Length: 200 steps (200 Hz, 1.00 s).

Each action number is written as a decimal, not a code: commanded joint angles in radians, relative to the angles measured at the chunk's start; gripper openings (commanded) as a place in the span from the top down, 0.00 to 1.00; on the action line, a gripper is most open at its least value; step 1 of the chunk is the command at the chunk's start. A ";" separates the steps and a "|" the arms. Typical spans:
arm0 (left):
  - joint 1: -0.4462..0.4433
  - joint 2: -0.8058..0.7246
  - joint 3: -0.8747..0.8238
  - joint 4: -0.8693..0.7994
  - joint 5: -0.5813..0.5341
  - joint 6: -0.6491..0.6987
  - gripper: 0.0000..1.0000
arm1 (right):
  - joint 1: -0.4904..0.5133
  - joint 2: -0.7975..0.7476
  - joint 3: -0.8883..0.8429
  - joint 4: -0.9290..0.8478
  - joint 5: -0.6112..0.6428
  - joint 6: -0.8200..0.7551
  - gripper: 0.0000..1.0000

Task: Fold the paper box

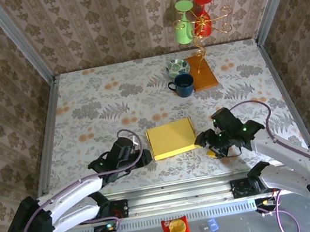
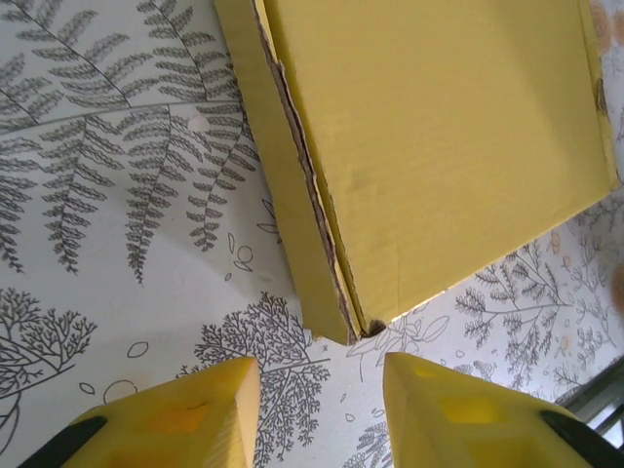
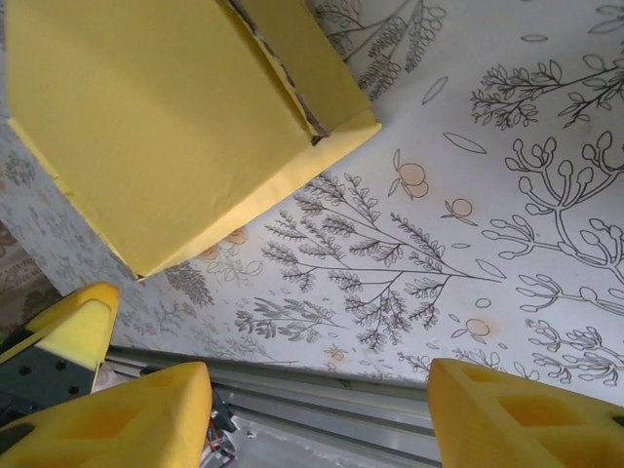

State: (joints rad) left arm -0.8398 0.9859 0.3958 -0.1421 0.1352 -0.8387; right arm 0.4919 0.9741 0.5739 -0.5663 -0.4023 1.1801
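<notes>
Paper box (image 1: 172,138): closed, between the grippers.
Left gripper (image 2: 322,385): spread, empty, just beside box.
Right gripper (image 3: 317,395): spread, empty, just beside box.

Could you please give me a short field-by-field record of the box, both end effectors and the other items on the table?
paper box: closed, lying flat, near middle of the table
left end effector: open, empty, by the box's near-left corner, not touching
right end effector: open, empty, by the box's near-right corner, not touching
far side: blue mug, patterned bowl, wooden board, cup stand
</notes>
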 commanded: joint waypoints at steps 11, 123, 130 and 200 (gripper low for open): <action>0.047 0.032 0.153 -0.077 -0.058 0.007 0.53 | -0.053 -0.035 0.123 -0.116 0.075 -0.137 0.00; 0.376 0.033 0.278 -0.004 -0.700 0.685 0.00 | -0.171 -0.236 -0.092 0.538 1.083 -0.902 0.00; 0.378 0.038 0.240 0.067 -0.700 0.779 0.00 | -0.190 -0.198 -0.097 0.550 1.057 -0.925 0.00; 0.609 0.198 0.026 0.515 -0.450 0.877 0.00 | -0.329 0.082 -0.186 0.883 0.799 -1.024 0.00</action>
State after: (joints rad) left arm -0.2798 1.1271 0.4587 0.1337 -0.4145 -0.0292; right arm 0.2157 0.9924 0.4191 0.1116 0.4843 0.2100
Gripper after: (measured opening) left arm 0.999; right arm 0.999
